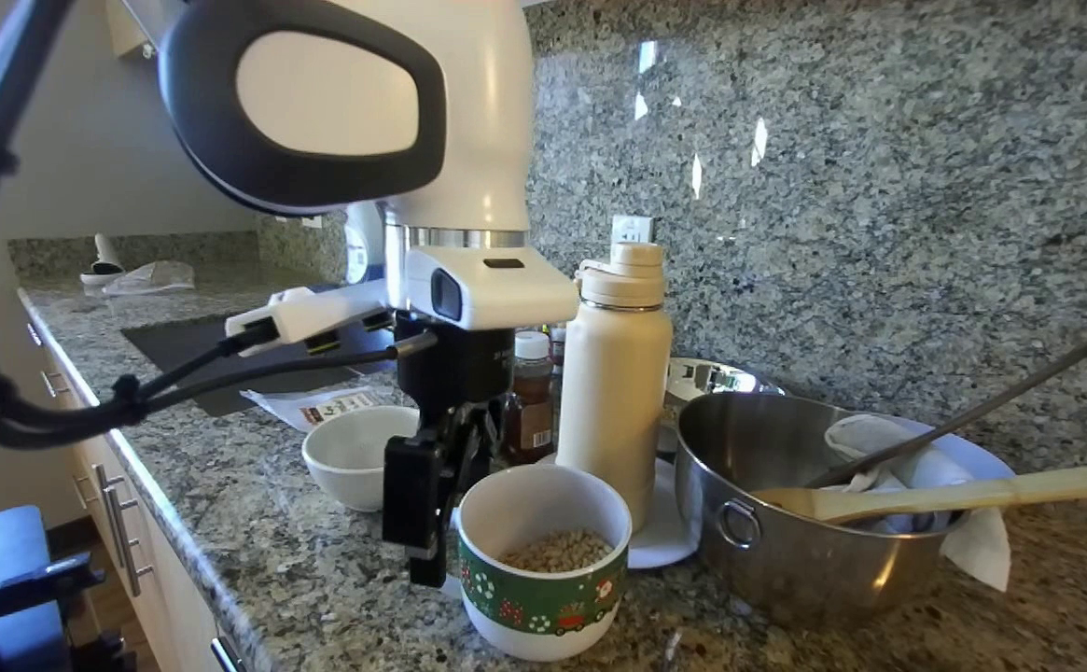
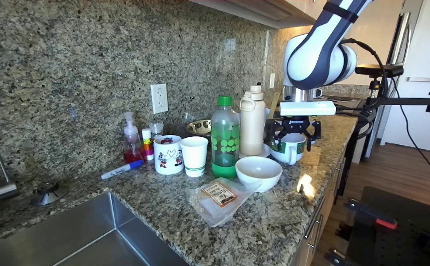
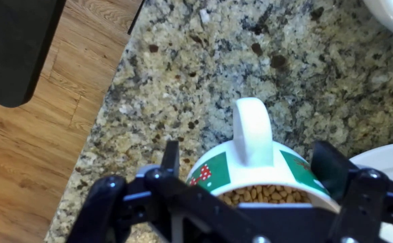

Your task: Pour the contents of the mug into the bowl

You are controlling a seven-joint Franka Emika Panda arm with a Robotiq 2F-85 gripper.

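Note:
The mug (image 1: 543,597) is white with a green patterned band and stands upright on the granite counter. It holds small tan grains or nuts. Its white handle points toward the bowl side in the wrist view, where the mug (image 3: 250,173) sits between the fingers. The bowl (image 2: 263,184) is plain white, stands apart from the mug, and shows only its rim at the top right of the wrist view (image 3: 390,15). My gripper (image 2: 294,147) points down at the mug, fingers spread around it. In the wrist view the gripper (image 3: 247,153) has a gap at the left finger; the right finger is close, contact unclear.
A tall cream bottle (image 1: 613,401) stands on a white plate (image 1: 666,541) close behind the mug. A steel pot (image 1: 786,569) with utensils is beside it. A green bottle (image 2: 225,147) and a plastic bag (image 2: 216,203) are near the bowl. The counter edge (image 3: 96,125) runs near the mug.

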